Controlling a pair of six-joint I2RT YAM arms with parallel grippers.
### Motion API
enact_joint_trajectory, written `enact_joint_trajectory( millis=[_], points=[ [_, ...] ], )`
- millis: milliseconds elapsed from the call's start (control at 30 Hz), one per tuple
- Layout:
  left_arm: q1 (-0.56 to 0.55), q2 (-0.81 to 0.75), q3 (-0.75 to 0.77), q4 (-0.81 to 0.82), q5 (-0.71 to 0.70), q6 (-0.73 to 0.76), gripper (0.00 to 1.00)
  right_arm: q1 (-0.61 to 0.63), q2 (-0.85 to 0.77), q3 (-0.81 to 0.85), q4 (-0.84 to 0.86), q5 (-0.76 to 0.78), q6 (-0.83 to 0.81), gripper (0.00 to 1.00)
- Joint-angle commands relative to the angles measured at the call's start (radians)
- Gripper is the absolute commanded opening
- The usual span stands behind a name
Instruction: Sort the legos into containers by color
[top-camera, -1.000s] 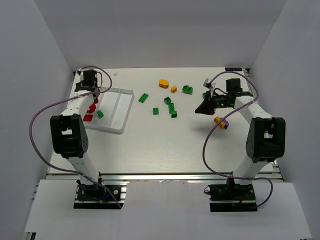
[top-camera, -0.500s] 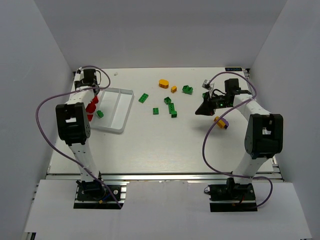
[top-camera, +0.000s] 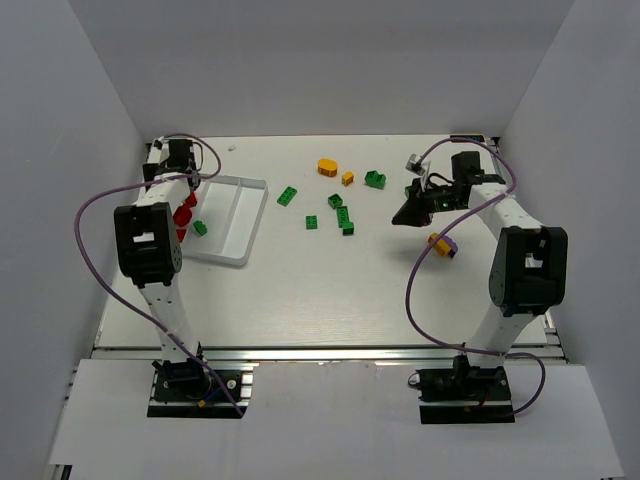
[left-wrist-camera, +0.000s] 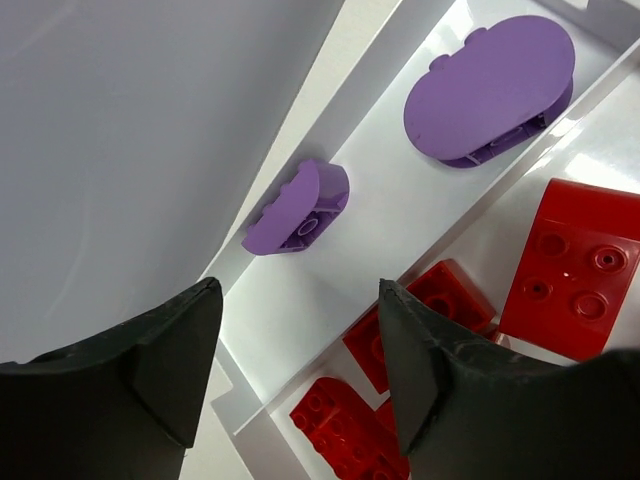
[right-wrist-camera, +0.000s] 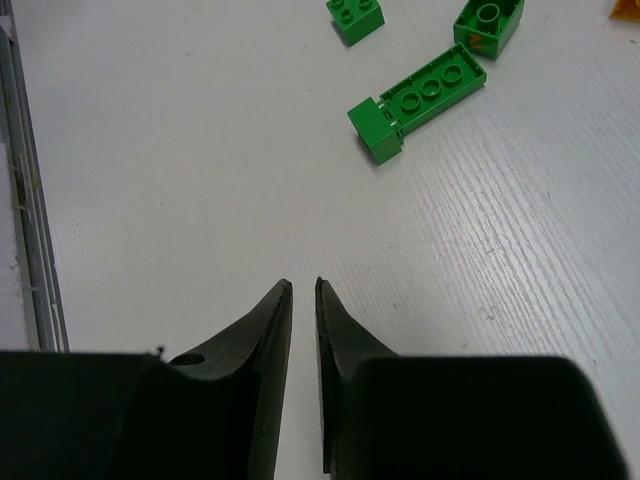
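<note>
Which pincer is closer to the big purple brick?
Left. The left pincer hangs near the big purple oval plastic brick in the white tray; the right pincer is far off by green bricks.

White table (top-camera: 300, 290) (grained, perhaps wood)

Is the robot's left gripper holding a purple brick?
No, the left gripper is open and empty; the small purple brick and the big purple brick lie in the tray.
</note>
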Motion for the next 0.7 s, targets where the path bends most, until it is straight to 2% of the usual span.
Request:
enact_joint_trajectory(
  millis=[0, 100, 133, 167, 200, 233, 267, 300, 333, 367, 400, 433, 467, 533, 600, 633, 667],
  points=[
    [0.008, -0.035, 0.032, 0.0, -0.031, -0.013, 0.74, -0.01, -0.004, 0.042, -0.029, -0.016, -0.024, 0.21],
    [0.006, -0.08, 0.054, -0.026, 0.02, -0.087, 0.71, -0.011, -0.019, 0.042, -0.032, -0.007, -0.027, 0.24],
    [0.006, -0.095, 0.064, -0.061, 0.06, -0.113, 0.67, -0.013, -0.028, 0.042, -0.031, 0.001, -0.021, 0.29],
    [0.006, -0.109, 0.073, -0.081, 0.115, -0.168, 0.63, -0.014, -0.034, 0.043, -0.025, 0.032, -0.007, 0.34],
    [0.008, -0.141, 0.084, -0.119, 0.253, -0.2, 0.52, -0.014, -0.042, 0.042, 0.007, 0.059, 0.012, 0.4],
    [0.006, -0.158, 0.084, -0.137, 0.334, -0.26, 0.45, -0.017, -0.056, 0.039, 0.027, 0.088, 0.035, 0.54],
    [0.006, -0.176, 0.076, -0.149, 0.417, -0.295, 0.39, -0.022, -0.062, 0.037, 0.052, 0.172, 0.094, 0.61],
    [0.006, -0.22, 0.026, -0.152, 0.497, -0.331, 0.39, -0.023, -0.067, 0.039, 0.087, 0.226, 0.123, 0.71],
    [0.001, -0.248, -0.016, -0.119, 0.657, -0.36, 0.41, -0.025, -0.07, 0.042, 0.101, 0.284, 0.157, 0.89],
    [-0.002, -0.279, -0.062, -0.097, 0.715, -0.427, 0.42, -0.028, -0.067, 0.06, 0.106, 0.391, 0.191, 0.89],
    [-0.006, -0.309, -0.109, -0.036, 0.785, -0.456, 0.5, -0.031, -0.064, 0.074, 0.091, 0.44, 0.202, 0.89],
    [-0.018, -0.369, -0.199, -0.013, 0.9, -0.477, 0.65, -0.036, -0.059, 0.085, 0.066, 0.486, 0.22, 0.89],
    [-0.028, -0.397, -0.234, -0.005, 0.919, -0.506, 0.74, -0.037, -0.059, 0.088, 0.068, 0.598, 0.248, 0.89],
    [-0.06, -0.476, -0.327, 0.032, 0.978, -0.524, 0.8, -0.037, -0.053, 0.091, 0.023, 0.69, 0.262, 0.9],
    [-0.074, -0.524, -0.376, 0.059, 0.998, -0.537, 0.91, -0.085, -0.044, 0.097, -0.029, 0.697, 0.221, 0.89],
    [-0.112, -0.559, -0.408, 0.063, 1.025, -0.54, 0.98, -0.098, -0.036, 0.108, -0.113, 0.644, 0.184, 0.89],
    [-0.12, -0.575, -0.421, 0.061, 1.032, -0.543, 0.98, -0.124, -0.025, 0.129, -0.18, 0.608, 0.132, 0.89]
  ],
)
